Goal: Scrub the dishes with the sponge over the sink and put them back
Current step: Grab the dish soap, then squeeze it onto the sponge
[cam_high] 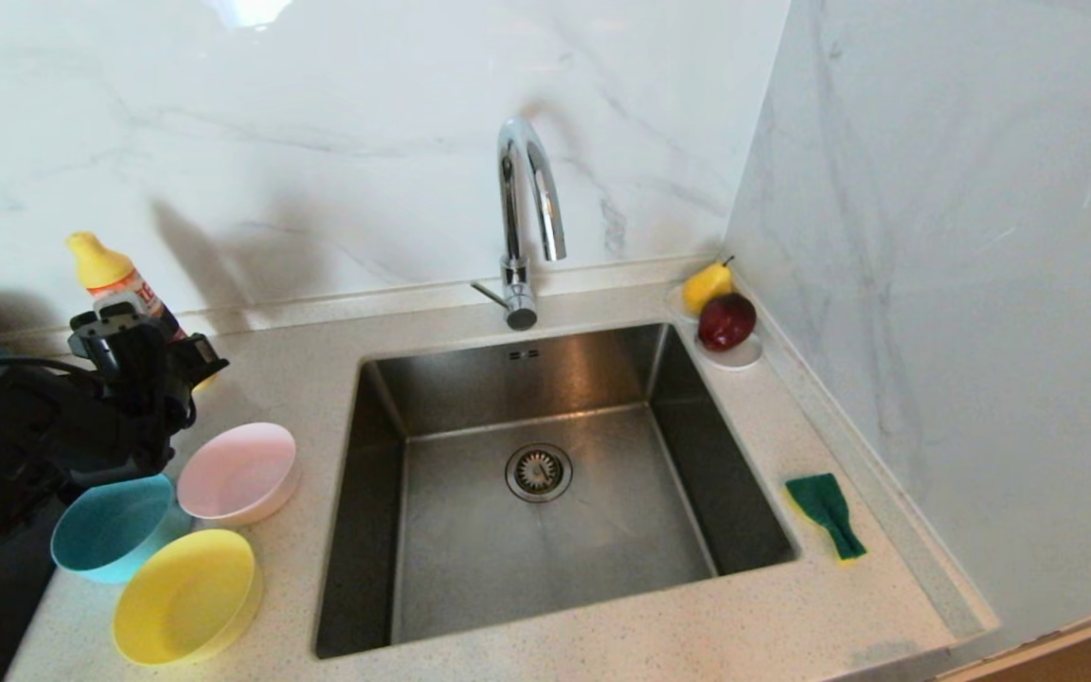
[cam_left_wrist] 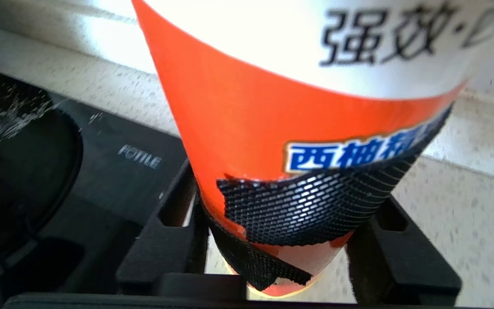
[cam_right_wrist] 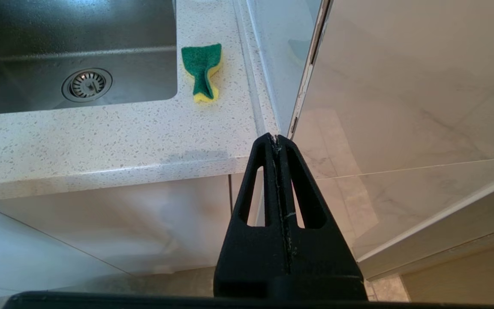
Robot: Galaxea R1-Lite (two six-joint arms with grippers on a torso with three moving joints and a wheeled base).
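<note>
Three bowls sit on the counter left of the sink (cam_high: 432, 379): pink (cam_high: 238, 472), blue (cam_high: 112, 538) and yellow (cam_high: 184, 597). Right of the sink lies the sponge (cam_high: 827, 514), green face up and creased; it also shows in the right wrist view (cam_right_wrist: 202, 71). My left gripper (cam_high: 143, 350) is behind the bowls, its fingers pressed on both sides of an orange detergent bottle (cam_left_wrist: 238, 107) with a yellow cap (cam_high: 96, 260). The bottle stands on the counter. My right gripper (cam_right_wrist: 276, 138) is shut and empty, out past the counter's front edge.
A chrome faucet (cam_high: 528, 218) arches over the sink's back rim. A white saucer (cam_high: 740, 355) with a pear (cam_high: 706, 284) and a red apple (cam_high: 725, 322) sits in the back right corner. A black cooktop (cam_left_wrist: 101, 171) adjoins the bottle. A marble wall (cam_high: 962, 284) borders the right.
</note>
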